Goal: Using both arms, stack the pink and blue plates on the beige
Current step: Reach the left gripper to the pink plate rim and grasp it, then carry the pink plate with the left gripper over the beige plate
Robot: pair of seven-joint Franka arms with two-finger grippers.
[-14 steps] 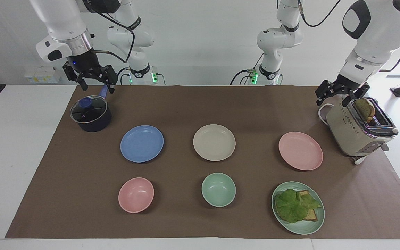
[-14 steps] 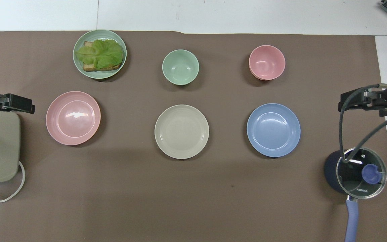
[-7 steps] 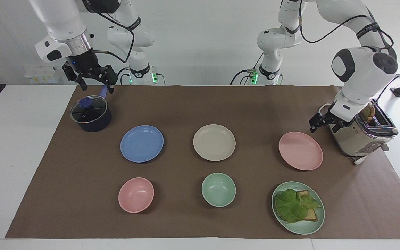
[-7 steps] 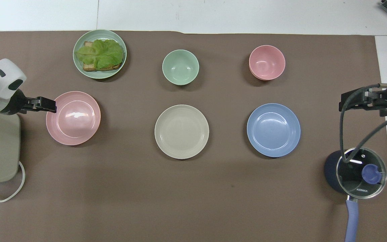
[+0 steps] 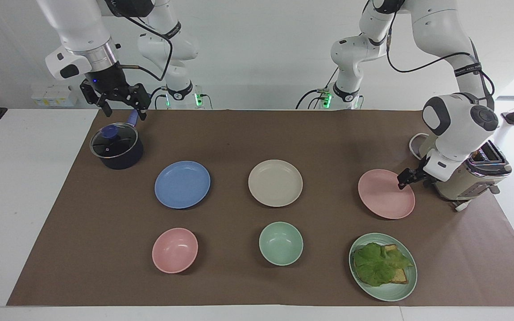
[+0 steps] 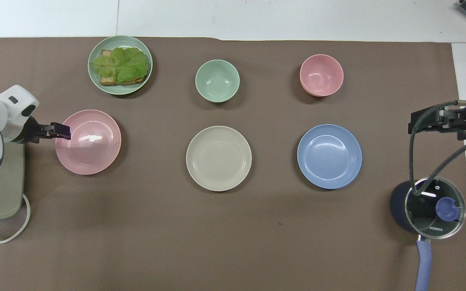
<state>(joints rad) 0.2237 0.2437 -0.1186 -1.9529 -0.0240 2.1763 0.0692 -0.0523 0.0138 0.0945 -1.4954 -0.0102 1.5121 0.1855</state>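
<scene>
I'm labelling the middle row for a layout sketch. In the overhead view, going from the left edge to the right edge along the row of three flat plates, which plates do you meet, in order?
pink plate → beige plate → blue plate

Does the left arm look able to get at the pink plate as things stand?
Probably yes. The left claw is open at the pink plate's rim, toaster beside it; the plate is bare.
</scene>
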